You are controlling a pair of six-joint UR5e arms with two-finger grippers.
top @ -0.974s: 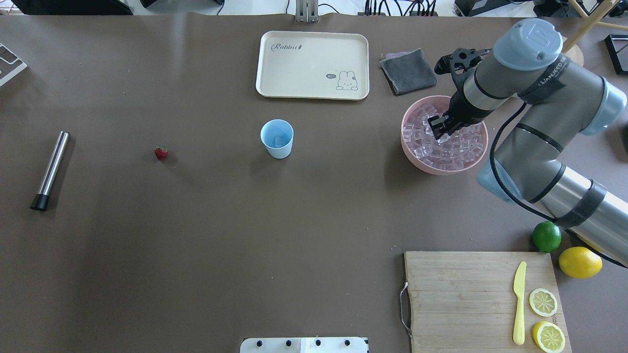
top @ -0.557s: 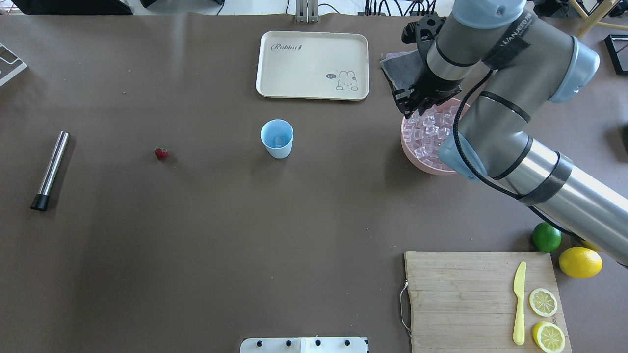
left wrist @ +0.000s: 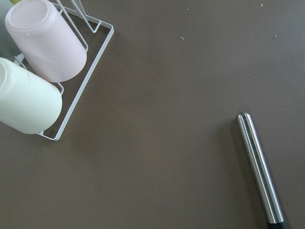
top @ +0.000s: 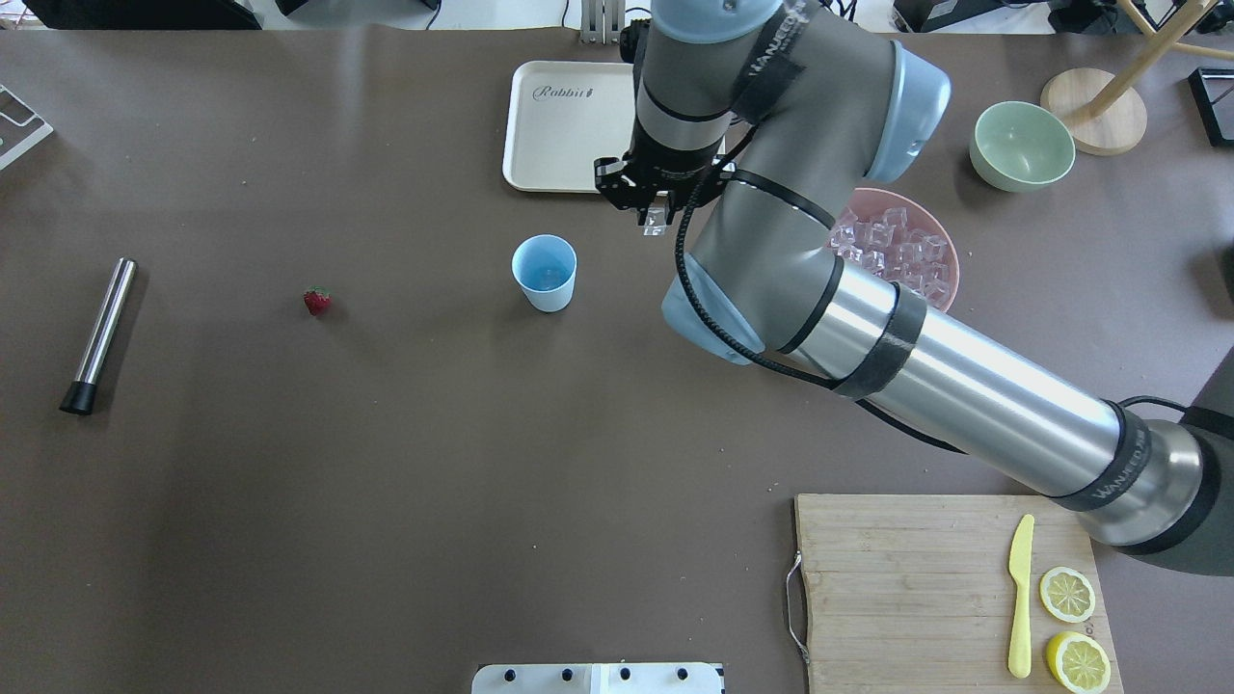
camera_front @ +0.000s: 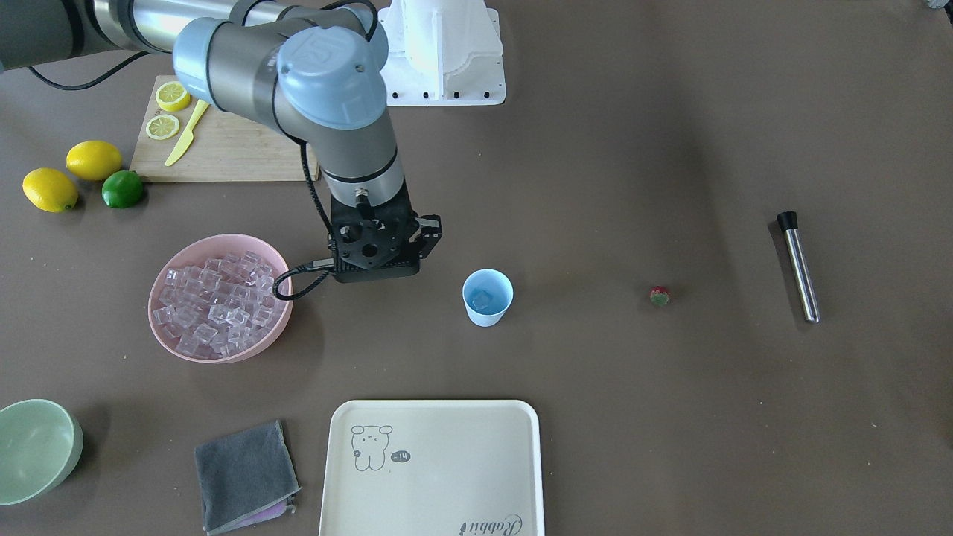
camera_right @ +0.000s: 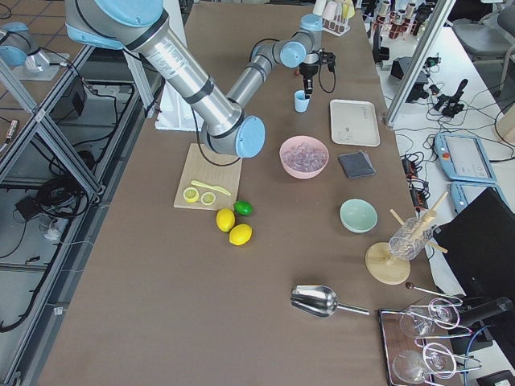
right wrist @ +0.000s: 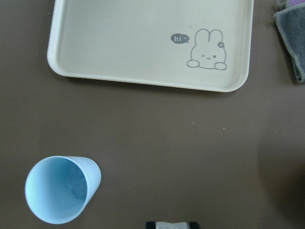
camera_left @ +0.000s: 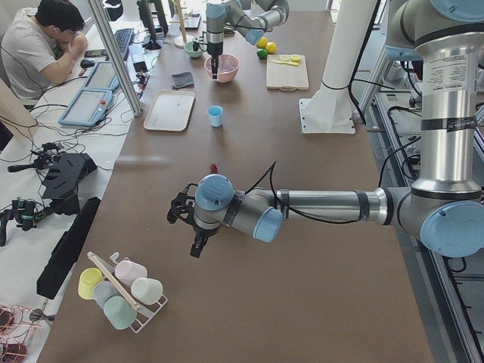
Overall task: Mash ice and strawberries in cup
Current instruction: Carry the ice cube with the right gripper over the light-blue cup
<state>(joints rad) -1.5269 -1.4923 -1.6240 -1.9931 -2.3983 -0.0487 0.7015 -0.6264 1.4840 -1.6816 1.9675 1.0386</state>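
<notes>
Ice cube (top: 657, 225) nipped between the fingertips of the right gripper (top: 655, 212), jaws closed down to the cube's width. Hangs above bare table between the near edge of the cream tray (top: 564, 125) and the light blue cup (top: 545, 273), off to the cup's right in the overhead view and not over its mouth. In the right wrist view, same cube at the bottom edge between two black fingertips (right wrist: 151, 224), cup to the left of it. Upright on the table, that cup, with one clear cube (camera_front: 482, 300) lying on its bottom.

Further right, partly hidden by the arm in the overhead view, the pink bowl (camera_front: 223, 239) heaped with more ice (camera_front: 216, 309). Beyond it a pale green bowl (top: 1022, 146), and a folded grey cloth (camera_front: 246, 476) beside the tray.

To the cup's left, well apart, the strawberry (top: 316, 301) alone on the table. Further left again, a steel muddler (top: 99, 333) lying flat, black tip toward the robot.

Near the robot's right, a wooden board (top: 916, 578) with a yellow knife (top: 1020, 596) and two lemon halves (top: 1067, 594). Beside the board a lime (camera_front: 122, 189) and two whole lemons (camera_front: 94, 159).

Left gripper (camera_left: 198, 243) over the table's left end, near a wire rack (left wrist: 85, 83) of upturned cups. Seen only from the side, so cannot tell whether parted or closed.
</notes>
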